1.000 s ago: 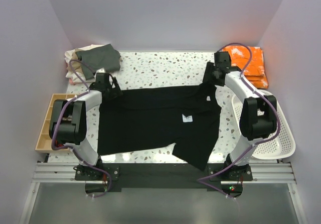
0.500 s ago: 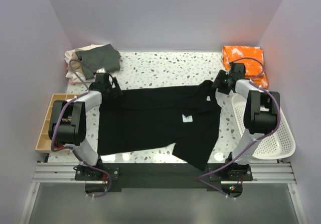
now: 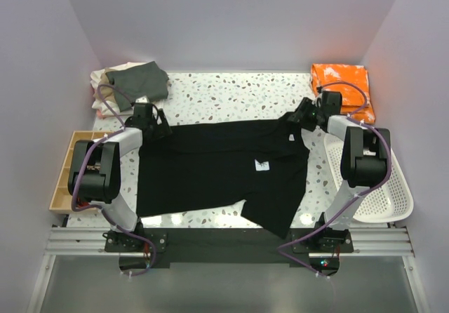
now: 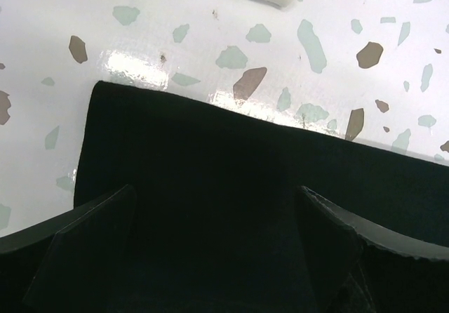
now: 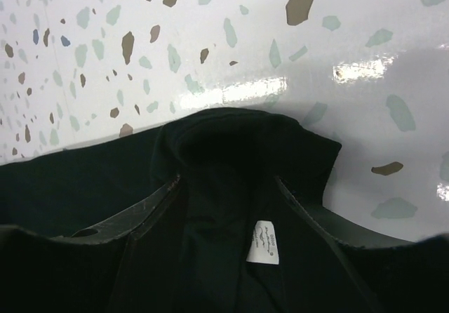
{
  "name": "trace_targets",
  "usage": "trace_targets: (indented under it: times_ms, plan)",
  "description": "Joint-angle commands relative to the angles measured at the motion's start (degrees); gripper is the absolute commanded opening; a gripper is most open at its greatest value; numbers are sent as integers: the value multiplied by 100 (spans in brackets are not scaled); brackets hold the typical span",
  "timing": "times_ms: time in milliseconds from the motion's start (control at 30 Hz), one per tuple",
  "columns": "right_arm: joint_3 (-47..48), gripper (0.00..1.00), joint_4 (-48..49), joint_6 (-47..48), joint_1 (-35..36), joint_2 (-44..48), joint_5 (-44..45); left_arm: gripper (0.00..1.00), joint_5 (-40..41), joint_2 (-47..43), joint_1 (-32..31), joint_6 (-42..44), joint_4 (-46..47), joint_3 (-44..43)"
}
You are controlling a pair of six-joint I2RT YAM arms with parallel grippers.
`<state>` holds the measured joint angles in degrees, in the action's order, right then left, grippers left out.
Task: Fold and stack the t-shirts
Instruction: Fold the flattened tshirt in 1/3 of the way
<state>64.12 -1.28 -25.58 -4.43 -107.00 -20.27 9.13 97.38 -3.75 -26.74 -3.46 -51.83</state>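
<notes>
A black t-shirt (image 3: 217,169) lies spread across the table, with a small white label (image 3: 262,164) showing. My left gripper (image 3: 150,121) (image 4: 214,218) stands wide open over its back left corner (image 4: 133,137), nothing pinched between the fingers (image 4: 91,246). At the back right corner, my right gripper (image 3: 306,114) (image 5: 228,208) is half open, closing over a bunched-up fold of the black cloth (image 5: 231,141), beside a white label (image 5: 263,241). Folded t-shirts (image 3: 130,83) are stacked at the back left, a grey-green one on top of cream and tan ones.
A folded orange cloth (image 3: 345,88) lies at the back right. A white mesh basket (image 3: 386,194) stands along the right edge. A wooden tray (image 3: 64,176) sits at the left edge. Speckled tabletop (image 3: 224,99) shows behind the shirt.
My right gripper came down and toward me from farther back, bringing the shirt's raised corner down to the table, then edged left. Its jaws narrowed. The left arm stayed put.
</notes>
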Motion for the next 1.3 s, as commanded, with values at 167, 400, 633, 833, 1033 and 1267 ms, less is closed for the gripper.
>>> trace_targets:
  times_ms: [167, 400, 633, 833, 1033, 1267]
  plan:
    - [496, 40, 233, -61, 3, -330, -319, 100, -60, 17, 58, 117, 258, -11]
    - [505, 0, 189, -87, -76, -375, -126, 100, -60, 105, 93, 125, 250, -29]
    - [286, 0, -232, 18, -146, 65, 936, 100, -104, 97, 375, 29, 452, 112]
    - [609, 0, -1057, -43, -146, -153, 1499, 100, -148, 97, 524, 20, 487, 121]
    - [672, 17, -1226, -17, -138, -137, 1527, 100, -367, 123, 533, 11, 627, 156]
    - [663, 60, -1601, 141, 284, 1092, 1550, 100, -570, -430, 419, -7, 970, 376]
